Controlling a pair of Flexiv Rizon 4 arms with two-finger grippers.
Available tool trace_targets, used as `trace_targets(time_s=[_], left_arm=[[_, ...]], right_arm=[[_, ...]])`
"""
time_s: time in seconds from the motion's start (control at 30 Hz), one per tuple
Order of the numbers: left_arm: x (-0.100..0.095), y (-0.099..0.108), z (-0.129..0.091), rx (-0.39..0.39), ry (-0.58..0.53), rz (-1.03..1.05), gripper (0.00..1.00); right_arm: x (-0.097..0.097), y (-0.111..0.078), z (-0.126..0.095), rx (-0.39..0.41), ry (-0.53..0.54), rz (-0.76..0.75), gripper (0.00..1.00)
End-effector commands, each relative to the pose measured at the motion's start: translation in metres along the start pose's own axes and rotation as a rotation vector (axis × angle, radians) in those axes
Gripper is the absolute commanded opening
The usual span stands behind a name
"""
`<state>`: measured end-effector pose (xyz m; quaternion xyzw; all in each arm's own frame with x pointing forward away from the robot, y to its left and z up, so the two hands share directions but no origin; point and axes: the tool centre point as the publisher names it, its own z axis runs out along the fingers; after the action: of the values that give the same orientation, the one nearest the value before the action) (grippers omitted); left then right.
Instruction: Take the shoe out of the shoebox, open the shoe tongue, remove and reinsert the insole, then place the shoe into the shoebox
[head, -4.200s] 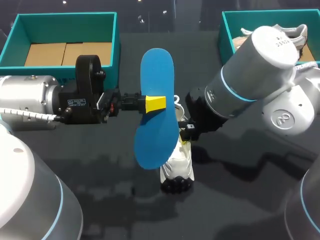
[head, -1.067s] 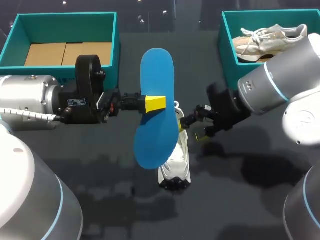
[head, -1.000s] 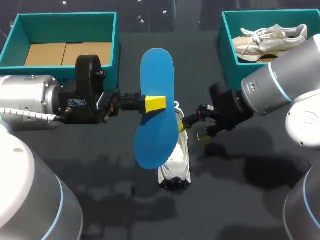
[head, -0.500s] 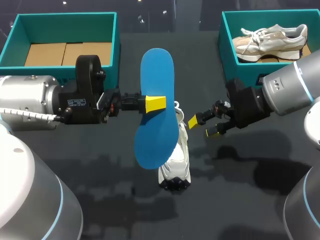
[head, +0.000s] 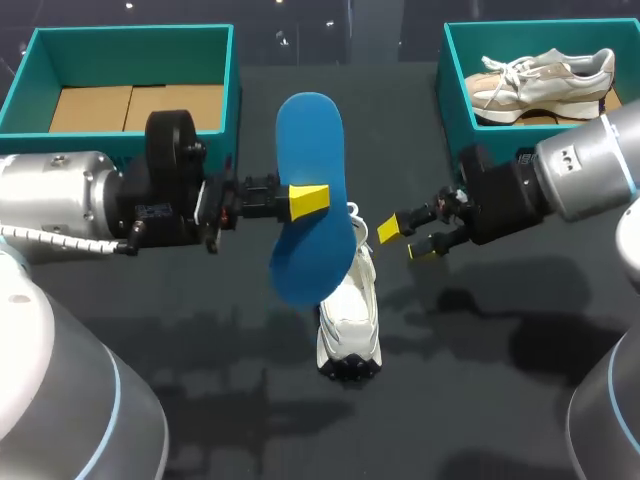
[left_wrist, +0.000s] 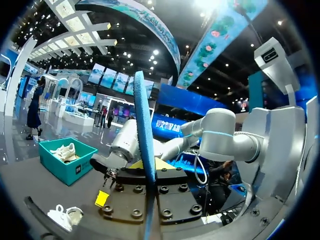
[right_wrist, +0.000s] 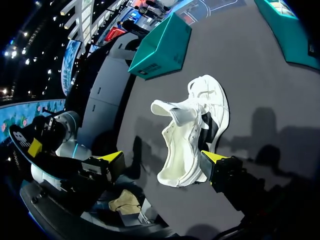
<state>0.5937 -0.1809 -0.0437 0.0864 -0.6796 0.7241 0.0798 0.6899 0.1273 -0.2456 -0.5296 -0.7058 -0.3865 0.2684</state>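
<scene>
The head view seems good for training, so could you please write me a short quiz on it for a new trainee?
1. True or false: the blue insole sits inside the white shoe.
2. What do the right arm's jaws hold? A) the white shoe B) the blue insole C) nothing; they stand open beside the shoe
3. Fill in: the grey shoe lies in the teal shoebox on the robot's ___ side.
Key: 1 false, the left arm's jaws hold it above the shoe; 2 C; 3 right.
</scene>
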Motion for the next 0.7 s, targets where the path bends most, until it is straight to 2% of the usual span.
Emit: trace_targets(time_s=[0.03, 0.27, 0.37, 0.7], left_arm=[[-0.009, 0.003, 0.005, 0.029, 0.008, 0.115, 0.00], [-0.019, -0.001, -0.001, 0.068, 0.030, 0.408, 0.00], [-0.026, 0.001, -0.003, 0.126, 0.025, 0.632, 0.00], [-0.026, 0.001, -0.003, 0.126, 0.025, 0.632, 0.00]], right_arm=[[0.000, 0.003, -0.010, 0.014, 0.013, 0.004, 1.00], [0.003, 0.006, -0.022, -0.017, 0.058, 0.006, 1.00], [0.005, 0.008, -0.025, -0.036, 0.067, -0.005, 1.00], [0.005, 0.008, -0.025, -0.036, 0.067, -0.005, 1.00]])
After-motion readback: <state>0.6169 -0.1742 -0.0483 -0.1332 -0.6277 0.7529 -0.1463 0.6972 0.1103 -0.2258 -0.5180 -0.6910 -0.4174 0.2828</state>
